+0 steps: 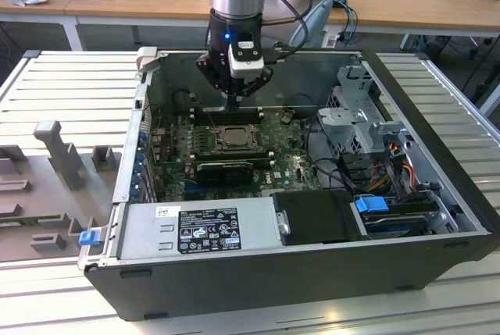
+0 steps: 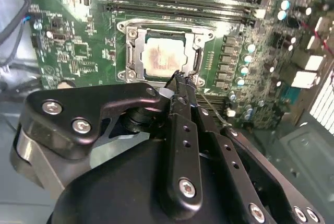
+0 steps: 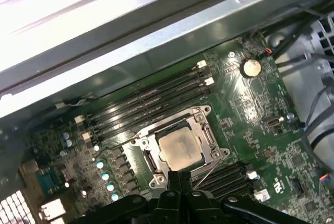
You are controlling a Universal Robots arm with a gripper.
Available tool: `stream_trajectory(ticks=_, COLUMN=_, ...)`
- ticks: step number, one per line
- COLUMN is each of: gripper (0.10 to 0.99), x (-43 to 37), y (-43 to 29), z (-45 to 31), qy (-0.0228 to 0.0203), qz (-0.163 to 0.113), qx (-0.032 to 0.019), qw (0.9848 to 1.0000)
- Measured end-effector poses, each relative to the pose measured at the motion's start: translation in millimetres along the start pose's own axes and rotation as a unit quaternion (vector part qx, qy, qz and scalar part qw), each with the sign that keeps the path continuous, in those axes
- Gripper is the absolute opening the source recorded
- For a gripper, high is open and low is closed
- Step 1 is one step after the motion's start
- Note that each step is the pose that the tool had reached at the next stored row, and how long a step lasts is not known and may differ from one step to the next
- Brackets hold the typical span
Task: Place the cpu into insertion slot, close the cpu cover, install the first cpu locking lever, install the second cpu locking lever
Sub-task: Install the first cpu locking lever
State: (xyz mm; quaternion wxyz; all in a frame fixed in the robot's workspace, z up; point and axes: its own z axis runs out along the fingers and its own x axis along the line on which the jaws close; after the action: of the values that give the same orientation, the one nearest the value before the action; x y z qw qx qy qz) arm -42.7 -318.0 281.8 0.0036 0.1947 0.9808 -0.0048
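Observation:
The cpu [image 3: 180,148] lies flat in the insertion slot [image 3: 150,160] on the green board; its pale metal top shows in both wrist views [image 2: 162,57]. The cpu cover [image 3: 180,122], a silver frame, lies down around the chip [image 2: 156,28]. A thin wire locking lever [image 3: 209,171] slants up off the socket's edge beside my fingers [image 2: 215,113]. My gripper [image 2: 180,78] is shut with nothing between its fingers, its tips in the air above the socket. In the exterior view the gripper [image 1: 234,105] hangs point-down just above the socket [image 1: 233,138].
Long black memory slots [image 3: 151,96] flank the socket. The metal case wall [image 3: 156,41] rises close behind them. A black expansion card [image 1: 226,169], the power supply [image 1: 199,229] and a drive cage [image 1: 359,116] crowd the case. Grey fixtures [image 1: 58,155] stand on the exterior view's left.

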Motion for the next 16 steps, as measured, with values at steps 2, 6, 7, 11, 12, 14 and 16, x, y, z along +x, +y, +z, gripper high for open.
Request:
stream_trajectory(ticks=2, gripper=0.106, x=0.0, y=0.0, z=0.0, qy=-0.0003, qz=-0.022, qx=0.0, qw=0.9998)
stream_trajectory(ticks=6, gripper=0.106, x=0.0, y=0.1, z=0.1, qy=-0.0009, qz=-0.081, qx=-0.0003, qw=0.9967)
stream_trajectory(ticks=7, gripper=0.106, x=0.0, y=0.0, z=0.0, qy=-0.001, qz=-0.098, qx=-0.0003, qw=0.9952)
stream_trajectory(ticks=11, gripper=0.106, x=0.0, y=0.0, z=0.6, qy=-0.0016, qz=-0.157, qx=-0.0007, qw=0.9876)
stream_trajectory(ticks=12, gripper=0.106, x=0.6, y=-0.2, z=2.7, qy=-0.0013, qz=-0.172, qx=-0.0007, qw=0.9851)
stream_trajectory(ticks=14, gripper=0.106, x=7.2, y=-2.9, z=6.7, qy=-0.0008, qz=-0.182, qx=-0.0007, qw=0.9834)
stream_trajectory(ticks=16, gripper=0.106, x=15.4, y=-6.3, z=8.4, qy=-0.0009, qz=-0.182, qx=-0.0007, qw=0.9833)
